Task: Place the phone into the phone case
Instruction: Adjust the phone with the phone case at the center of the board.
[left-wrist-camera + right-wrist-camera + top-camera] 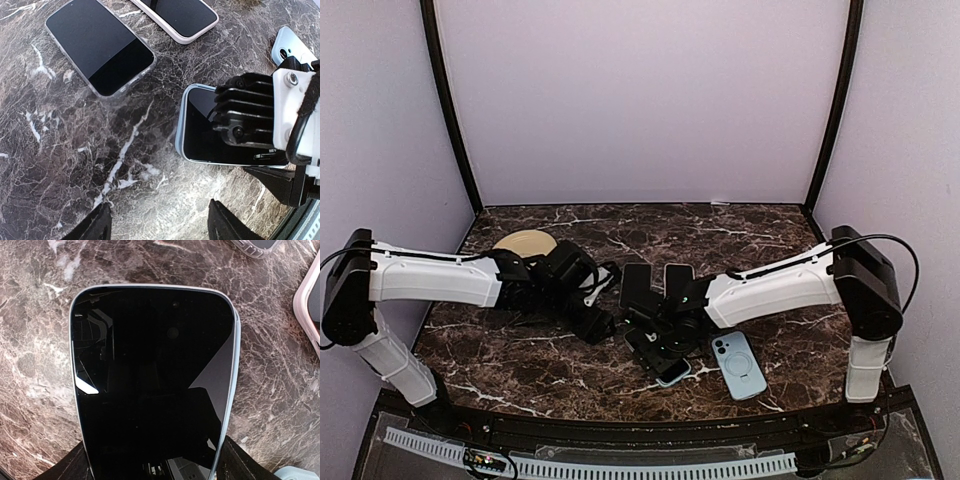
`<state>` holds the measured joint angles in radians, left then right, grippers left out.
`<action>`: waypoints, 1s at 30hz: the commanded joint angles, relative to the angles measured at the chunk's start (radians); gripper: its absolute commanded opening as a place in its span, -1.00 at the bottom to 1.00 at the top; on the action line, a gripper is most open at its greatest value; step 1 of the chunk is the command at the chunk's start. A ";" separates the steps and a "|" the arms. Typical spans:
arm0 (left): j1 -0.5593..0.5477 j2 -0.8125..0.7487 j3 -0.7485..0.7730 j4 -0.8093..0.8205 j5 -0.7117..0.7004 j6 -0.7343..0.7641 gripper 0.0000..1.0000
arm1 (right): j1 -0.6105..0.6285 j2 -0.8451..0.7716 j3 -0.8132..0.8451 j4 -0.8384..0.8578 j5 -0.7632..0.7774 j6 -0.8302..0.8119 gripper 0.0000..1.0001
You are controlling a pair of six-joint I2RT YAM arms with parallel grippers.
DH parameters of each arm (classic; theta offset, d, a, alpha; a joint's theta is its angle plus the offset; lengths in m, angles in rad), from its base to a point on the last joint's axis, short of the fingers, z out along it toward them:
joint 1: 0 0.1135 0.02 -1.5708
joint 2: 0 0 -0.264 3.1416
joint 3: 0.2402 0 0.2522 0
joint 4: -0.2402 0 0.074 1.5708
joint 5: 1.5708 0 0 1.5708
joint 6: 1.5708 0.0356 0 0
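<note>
My right hand holds the phone tilted up off the marble surface near its front edge, beside the blue phone case. My right hand straddles it and grips it. My left hand hangs open.

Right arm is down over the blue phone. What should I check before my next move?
1. Phone held tilted above the table, screen up: ok.
2. Right tool straddling the phone's long edges: ok.
3. Right tool actually gripping the phone: ok.
4. Case beside the phone, uncovered: ok.
5. Case open side up: no, it faces down.
6. Left tool open, empty, off the phone: ok.
</note>
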<state>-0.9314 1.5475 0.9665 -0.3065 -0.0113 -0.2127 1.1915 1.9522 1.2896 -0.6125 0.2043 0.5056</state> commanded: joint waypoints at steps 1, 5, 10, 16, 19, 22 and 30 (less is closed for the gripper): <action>-0.003 -0.022 -0.013 0.015 0.009 0.004 0.36 | 0.007 0.039 -0.007 -0.008 0.025 0.006 0.16; -0.003 -0.020 -0.028 0.065 0.041 -0.017 0.36 | 0.016 0.001 -0.028 0.036 0.047 0.013 -0.01; -0.003 -0.054 -0.135 0.244 0.084 -0.128 0.36 | 0.023 -0.072 -0.113 0.159 0.070 0.031 -0.16; 0.001 -0.071 -0.261 0.518 0.133 -0.301 0.54 | 0.038 -0.150 -0.214 0.327 0.080 0.047 -0.26; 0.004 -0.076 -0.282 0.585 0.161 -0.345 0.65 | 0.040 -0.175 -0.253 0.384 0.093 0.061 -0.29; 0.004 -0.078 -0.335 0.722 0.216 -0.389 0.80 | 0.040 -0.192 -0.282 0.428 0.115 0.072 -0.33; 0.004 0.108 -0.468 1.147 0.304 -0.726 0.86 | 0.042 -0.193 -0.317 0.498 0.099 0.092 -0.35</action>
<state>-0.9295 1.5684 0.5285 0.5838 0.2230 -0.7536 1.2259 1.7817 0.9813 -0.2131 0.2867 0.5663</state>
